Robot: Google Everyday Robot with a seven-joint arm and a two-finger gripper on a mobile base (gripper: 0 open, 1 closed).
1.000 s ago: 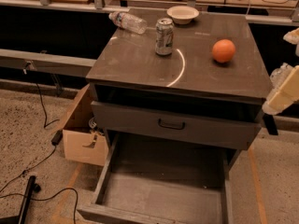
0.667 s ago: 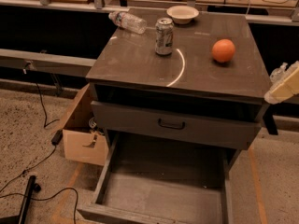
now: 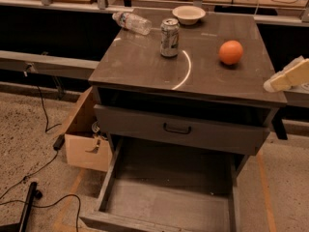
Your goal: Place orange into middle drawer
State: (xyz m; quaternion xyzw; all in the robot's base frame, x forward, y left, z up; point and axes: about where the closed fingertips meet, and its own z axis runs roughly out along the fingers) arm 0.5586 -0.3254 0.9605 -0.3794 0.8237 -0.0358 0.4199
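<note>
The orange sits on the right part of the cabinet top, upright and untouched. My gripper is a pale shape at the right edge of the view. It hangs just off the cabinet's right edge, to the right of the orange and slightly nearer than it, not touching it. The middle drawer is pulled out low at the front, with low side walls and a bare floor. Above it is a closed drawer with a grey front and a small black handle.
A soda can stands mid-top, a pale bowl at the back, and a plastic bottle lies at the back left. An open cardboard box sits on the floor left of the cabinet. Cables trail over the floor.
My gripper has shifted at the right edge of the view. The orange, can and drawers have not moved.
</note>
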